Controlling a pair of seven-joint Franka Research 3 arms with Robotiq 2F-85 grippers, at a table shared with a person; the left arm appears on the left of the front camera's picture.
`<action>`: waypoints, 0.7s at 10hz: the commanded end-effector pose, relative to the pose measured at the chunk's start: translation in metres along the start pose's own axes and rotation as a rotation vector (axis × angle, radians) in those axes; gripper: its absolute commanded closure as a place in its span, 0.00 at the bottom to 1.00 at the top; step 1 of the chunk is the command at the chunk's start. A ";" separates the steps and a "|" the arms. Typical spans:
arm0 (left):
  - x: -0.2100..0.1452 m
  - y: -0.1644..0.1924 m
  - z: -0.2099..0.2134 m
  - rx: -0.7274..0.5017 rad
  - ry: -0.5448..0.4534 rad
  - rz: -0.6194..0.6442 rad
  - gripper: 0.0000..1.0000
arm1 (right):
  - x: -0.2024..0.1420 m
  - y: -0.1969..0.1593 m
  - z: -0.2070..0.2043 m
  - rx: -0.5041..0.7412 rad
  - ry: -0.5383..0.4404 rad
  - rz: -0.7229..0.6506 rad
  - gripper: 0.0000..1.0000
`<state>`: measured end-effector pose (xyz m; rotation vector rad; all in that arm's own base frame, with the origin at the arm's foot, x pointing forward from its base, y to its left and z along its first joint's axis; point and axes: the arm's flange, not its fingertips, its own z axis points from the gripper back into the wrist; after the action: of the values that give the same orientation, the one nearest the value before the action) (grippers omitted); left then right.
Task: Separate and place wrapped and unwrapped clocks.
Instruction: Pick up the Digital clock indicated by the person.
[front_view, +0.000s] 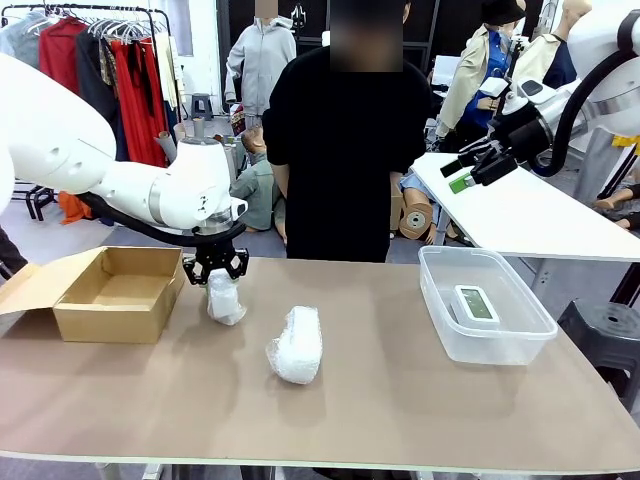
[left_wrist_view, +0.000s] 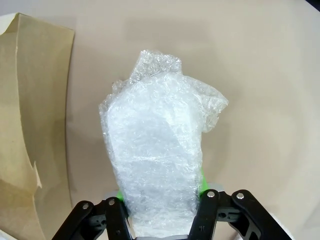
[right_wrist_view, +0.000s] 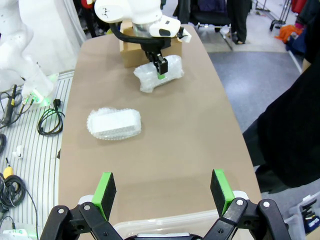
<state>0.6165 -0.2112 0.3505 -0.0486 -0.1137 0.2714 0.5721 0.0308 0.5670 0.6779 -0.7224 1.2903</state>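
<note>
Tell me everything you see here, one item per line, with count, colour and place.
table: one, brown, spanning the front view
box: one, brown cardboard, open, at the table's left end
bin: one, clear plastic, at the table's right end
clock: one, white with a grey-green screen, inside the bin
gripped bundle: one, white bubble wrap, just right of the box
loose bundle: one, white bubble wrap, mid-table
person: one, black top, standing at the far side
left gripper: one, black with green pads, shut on the gripped bundle
right gripper: one, black with green pads, open, raised above the bin end
</note>
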 end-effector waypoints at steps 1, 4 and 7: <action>-0.009 0.000 0.022 -0.008 0.022 -0.043 1.00 | 0.001 0.000 0.001 -0.001 -0.001 0.001 0.00; -0.015 -0.005 0.062 0.018 0.069 -0.101 1.00 | 0.001 0.000 0.001 -0.001 -0.001 0.001 0.00; -0.014 -0.011 0.109 0.046 0.079 -0.182 1.00 | 0.001 0.000 0.001 -0.001 -0.001 0.001 0.00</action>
<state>0.5855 -0.2246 0.4442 -0.0127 -0.0486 0.1328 0.5722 0.0308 0.5669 0.6779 -0.7223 1.2902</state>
